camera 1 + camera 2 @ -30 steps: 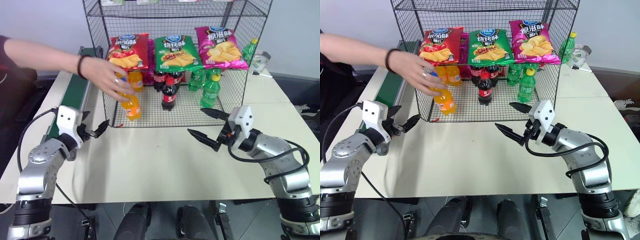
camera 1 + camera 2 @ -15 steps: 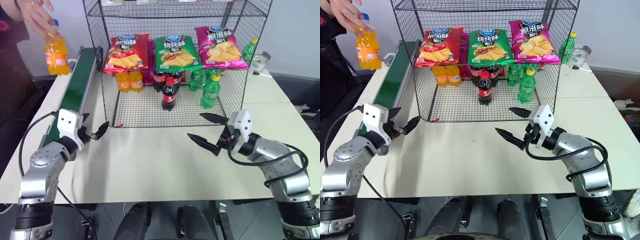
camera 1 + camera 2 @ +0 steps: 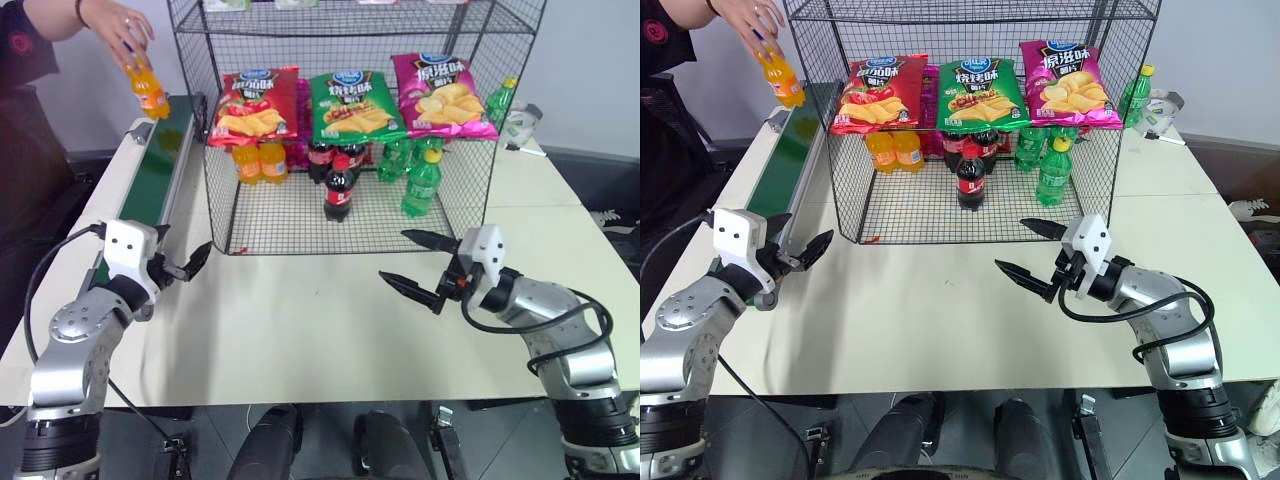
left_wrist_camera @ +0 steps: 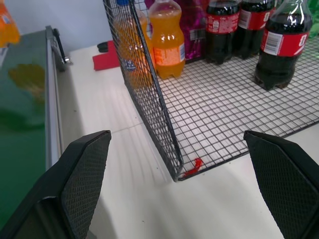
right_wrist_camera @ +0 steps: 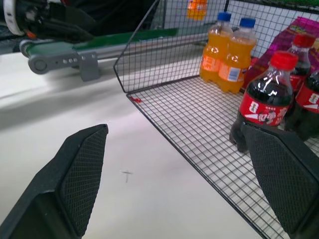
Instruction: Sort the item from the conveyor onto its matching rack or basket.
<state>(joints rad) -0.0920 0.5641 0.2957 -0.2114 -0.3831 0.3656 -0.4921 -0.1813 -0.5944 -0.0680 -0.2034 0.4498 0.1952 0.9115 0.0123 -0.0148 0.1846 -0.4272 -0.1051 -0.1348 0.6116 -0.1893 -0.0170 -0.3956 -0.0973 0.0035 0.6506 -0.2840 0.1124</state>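
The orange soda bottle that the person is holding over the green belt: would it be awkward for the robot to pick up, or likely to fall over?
The orange soda bottle looks full, so probably heavy for its size. It is tall and narrow, so it may tip if nudged on the conveyor, then roll. Its smooth, rounded plastic might slip between the open left gripper fingers.

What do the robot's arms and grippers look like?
Both arms are shiny silver metal with black cables looping alongside. Each wrist carries a white boxy block. The left gripper and right gripper each have two pointed black fingers with a fine cross-hatched grip texture inside.
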